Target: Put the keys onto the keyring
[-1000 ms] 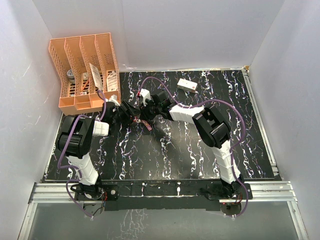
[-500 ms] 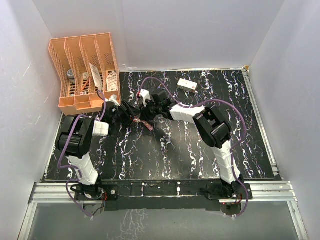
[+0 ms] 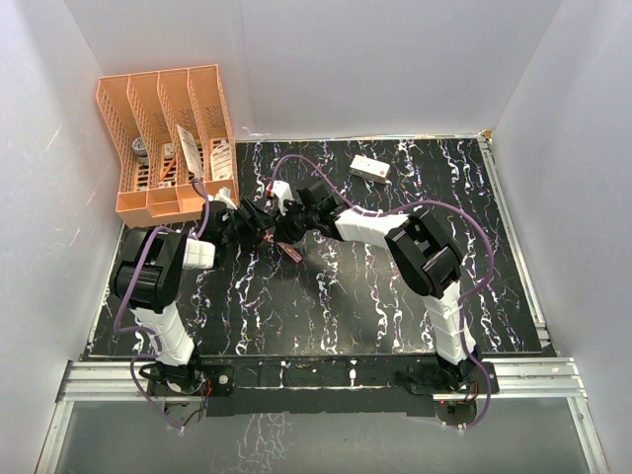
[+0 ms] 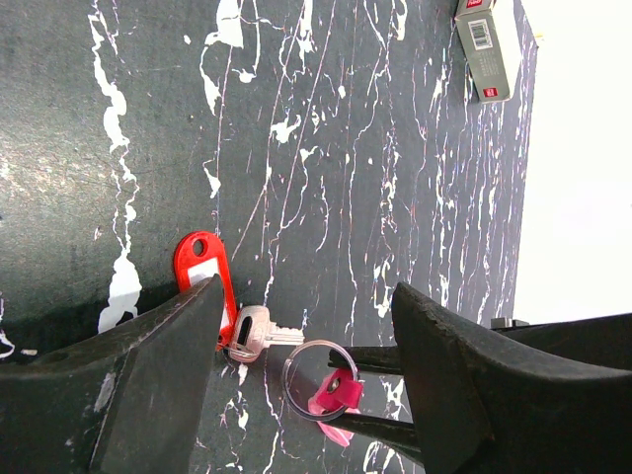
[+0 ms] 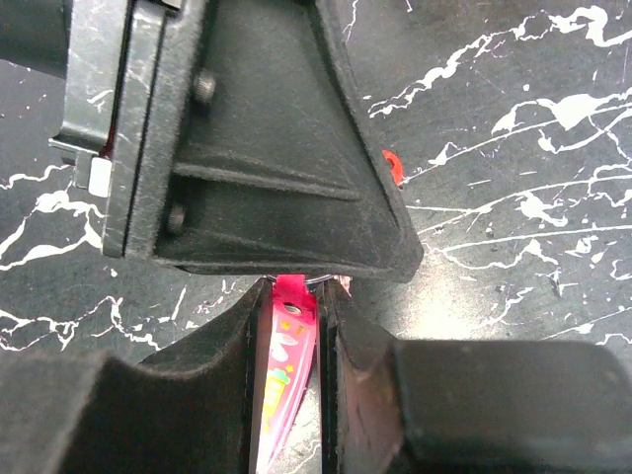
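In the left wrist view the keyring (image 4: 321,380), a thin metal ring with a pink tag (image 4: 338,397), is held up by the slim fingers (image 4: 395,358) of my right gripper. My left gripper (image 4: 308,288) stands open around it, touching nothing. A pale metal key (image 4: 252,334) lies on the table beside a red piece (image 4: 202,276), both partly hidden behind the left finger. In the right wrist view my right gripper (image 5: 294,296) is shut on the pink tag (image 5: 286,370), with the left gripper's body (image 5: 247,148) close in front. Seen from above, both grippers meet at the keyring (image 3: 292,250).
A white box with red marks (image 3: 368,169) lies at the back of the black marbled table (image 3: 395,296); it also shows at the top of the left wrist view, box (image 4: 491,44). An orange slotted rack (image 3: 168,148) stands at the back left, close to the left arm.
The right arm has edged slightly left toward the left gripper, keeping the keyring in its grip. The left arm has stayed put.
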Controlling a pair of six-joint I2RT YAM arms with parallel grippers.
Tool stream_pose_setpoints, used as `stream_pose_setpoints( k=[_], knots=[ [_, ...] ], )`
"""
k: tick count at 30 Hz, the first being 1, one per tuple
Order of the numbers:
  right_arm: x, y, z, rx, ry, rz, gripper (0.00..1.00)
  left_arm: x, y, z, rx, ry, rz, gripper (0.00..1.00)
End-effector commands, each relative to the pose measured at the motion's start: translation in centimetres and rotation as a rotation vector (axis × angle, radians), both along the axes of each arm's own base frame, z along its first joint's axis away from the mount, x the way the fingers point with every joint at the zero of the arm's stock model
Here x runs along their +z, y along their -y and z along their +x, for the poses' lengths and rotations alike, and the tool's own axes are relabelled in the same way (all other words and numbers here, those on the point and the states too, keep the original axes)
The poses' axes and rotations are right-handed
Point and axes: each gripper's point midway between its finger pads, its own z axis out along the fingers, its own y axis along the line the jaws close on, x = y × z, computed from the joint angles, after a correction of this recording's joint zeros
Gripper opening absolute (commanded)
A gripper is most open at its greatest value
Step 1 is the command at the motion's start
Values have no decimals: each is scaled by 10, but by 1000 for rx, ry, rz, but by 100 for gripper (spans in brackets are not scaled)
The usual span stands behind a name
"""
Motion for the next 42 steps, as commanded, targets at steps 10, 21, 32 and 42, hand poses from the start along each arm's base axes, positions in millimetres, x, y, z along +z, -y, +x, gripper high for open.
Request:
stream_pose_setpoints(
  k=[10,21,32,42],
  knots=[
    [25,-6,-4,61,129,-2,6,-1,-3,0,0,-16,9,68],
    [25,-10,-4,84,166,-17,6,-1,-4,1,0,-15,9,68],
    [25,-15,-3,99,195,-26,6,0,-4,1,0,-15,8,68],
    [20,-18,-2,105,197,-30,6,-1,-4,1,0,-17,6,68]
  ],
)
